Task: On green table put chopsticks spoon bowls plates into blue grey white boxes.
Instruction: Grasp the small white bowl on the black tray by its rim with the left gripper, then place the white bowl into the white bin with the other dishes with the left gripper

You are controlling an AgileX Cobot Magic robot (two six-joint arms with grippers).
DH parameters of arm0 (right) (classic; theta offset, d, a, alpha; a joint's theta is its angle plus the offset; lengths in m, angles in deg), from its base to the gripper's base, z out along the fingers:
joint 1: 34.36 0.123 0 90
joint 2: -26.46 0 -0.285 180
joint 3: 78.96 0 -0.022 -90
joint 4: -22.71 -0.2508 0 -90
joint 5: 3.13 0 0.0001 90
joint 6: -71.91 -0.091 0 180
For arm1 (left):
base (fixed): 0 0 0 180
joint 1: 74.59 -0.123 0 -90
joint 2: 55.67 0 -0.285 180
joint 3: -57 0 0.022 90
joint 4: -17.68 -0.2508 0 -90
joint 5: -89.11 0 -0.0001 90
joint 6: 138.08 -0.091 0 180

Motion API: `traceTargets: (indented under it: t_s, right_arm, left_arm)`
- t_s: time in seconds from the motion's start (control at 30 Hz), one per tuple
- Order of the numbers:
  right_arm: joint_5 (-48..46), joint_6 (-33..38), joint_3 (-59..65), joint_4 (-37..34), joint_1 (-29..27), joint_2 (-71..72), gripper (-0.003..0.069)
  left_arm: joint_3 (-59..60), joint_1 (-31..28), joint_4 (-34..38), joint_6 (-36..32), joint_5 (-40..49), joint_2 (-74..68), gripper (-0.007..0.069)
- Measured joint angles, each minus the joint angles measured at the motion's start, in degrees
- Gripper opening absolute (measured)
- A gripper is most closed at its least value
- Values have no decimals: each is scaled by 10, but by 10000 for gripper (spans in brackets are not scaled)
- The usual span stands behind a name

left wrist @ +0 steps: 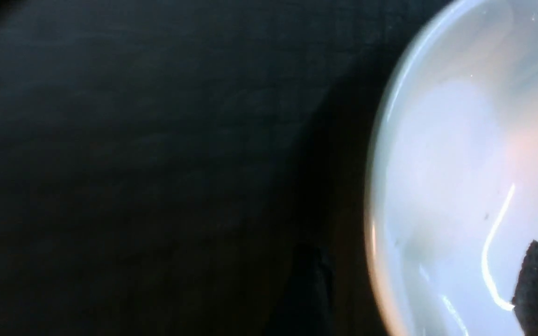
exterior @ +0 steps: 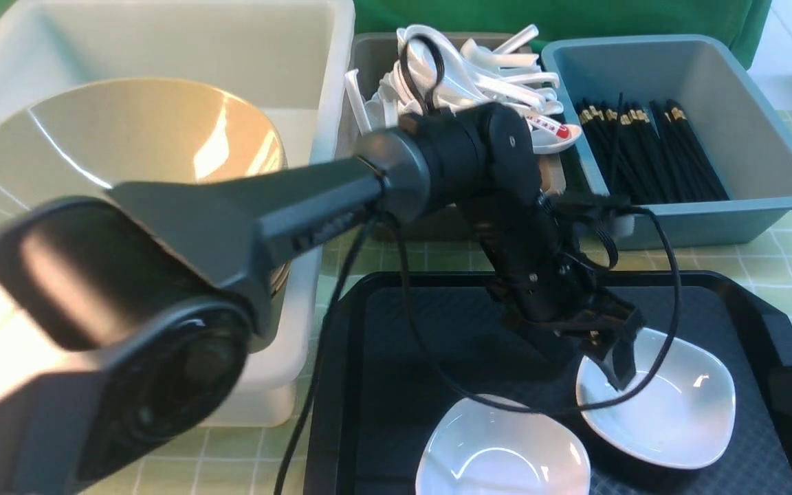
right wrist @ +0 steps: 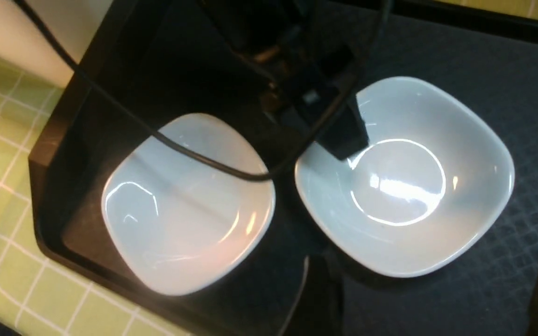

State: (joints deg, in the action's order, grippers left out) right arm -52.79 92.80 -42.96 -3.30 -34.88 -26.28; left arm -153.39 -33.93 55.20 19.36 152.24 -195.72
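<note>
The left gripper is held open astride the rim of 1 plate, with 1 finger inside the well and the other outside it, over the tray. Nothing is gripped yet. A 2nd plate lies just beside it. The glazed plate is judged light, stiff, slippery and breakable. The rim should therefore be pinched squarely and the plate carried level to the white box.
</note>
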Motion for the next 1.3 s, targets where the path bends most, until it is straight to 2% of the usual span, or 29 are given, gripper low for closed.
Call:
traceTargets:
  t_s: [0.1, 0.33, 0.47, 0.6, 0.77, 0.8, 0.83, 0.9, 0.97, 1.03, 1.17, 1.23, 1.3]
  right_arm:
    - [1, 0, 0, 3, 8, 0, 561]
    - [2, 4, 0, 3, 33, 0, 561]
    - [3, 13, -11, 3, 51, 0, 552]
    - [2, 51, -47, 3, 90, 0, 497]
    - [0, 99, -137, -21, 140, -10, 242]
    - [0, 123, -174, -45, 154, -21, 127]
    - [0, 139, -201, -61, 164, -31, 76]
    - [0, 169, -233, -90, 180, -47, 43]
    - [1, 202, -266, -126, 201, -72, 29]
    - [8, 241, -301, -163, 246, -128, 24]
    - [21, 262, -328, -168, 316, -201, 24]
    - [33, 274, -344, -168, 362, -258, 24]
    - [38, 279, -357, -169, 389, -290, 24]
  left_arm:
    - [-1, 0, 35, -27, 0, -18, 386]
    - [-2, 0, 39, -34, -7, -24, 32]
    - [-5, -1, 31, -34, -2, 1, 13]
    - [-5, -17, 29, -31, 5, 60, 15]
    - [-5, -88, 31, -6, 47, 172, 15]
    - [-5, -117, 31, 1, 61, 216, 15]
    - [-5, -143, 29, 12, 68, 244, 15]
    - [0, -182, 24, 30, 70, 299, 15]
    - [23, -236, 16, 53, 70, 367, 15]
    - [109, -345, 14, 85, 75, 482, 15]
    - [257, -520, 31, 98, 84, 592, 15]
    - [347, -653, 73, 99, 77, 648, 15]
    - [408, -734, 126, 98, 40, 674, 15]
